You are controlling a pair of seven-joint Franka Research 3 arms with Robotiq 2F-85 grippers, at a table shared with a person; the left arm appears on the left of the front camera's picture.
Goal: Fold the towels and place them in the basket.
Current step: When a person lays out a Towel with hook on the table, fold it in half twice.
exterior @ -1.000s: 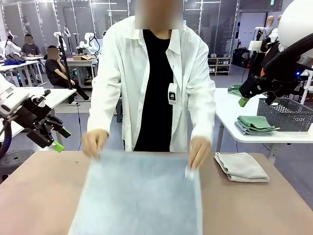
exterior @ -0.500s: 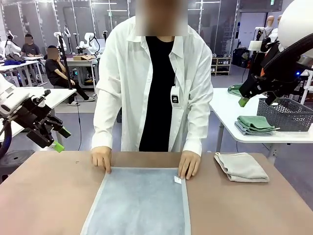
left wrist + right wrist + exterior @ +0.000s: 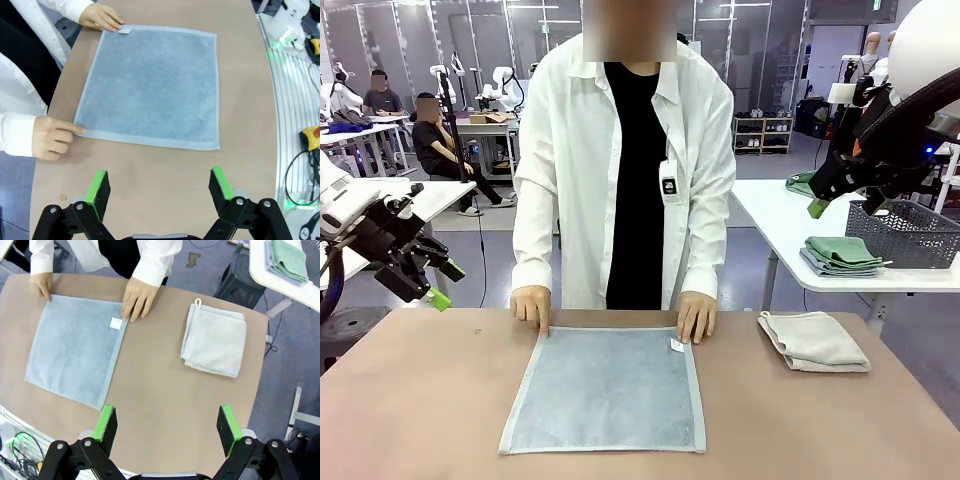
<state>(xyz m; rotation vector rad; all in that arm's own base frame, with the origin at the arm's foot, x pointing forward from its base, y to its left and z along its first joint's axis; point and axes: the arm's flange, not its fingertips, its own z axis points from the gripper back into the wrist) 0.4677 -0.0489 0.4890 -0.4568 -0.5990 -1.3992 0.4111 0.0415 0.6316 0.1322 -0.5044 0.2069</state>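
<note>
A pale blue-grey towel lies spread flat on the brown table, its small tag at the far right corner. The person's hands press its two far corners. A folded off-white towel sits to its right. The dark grey lattice basket stands on a white side table at the right, next to folded green towels. My left gripper hovers open off the table's left side. My right gripper hangs open high at the right. From above, the left gripper faces the blue-grey towel, and the right gripper looks down on both towels.
The person in a white coat stands at the table's far edge. Bare tabletop lies left and right of the spread towel. A rail with cables and a red button runs beside the table on my side.
The person has lowered the blue-grey towel, drawn it toward the far edge and smoothed it flat, hands now on its far corners. Both arms have stayed still.
</note>
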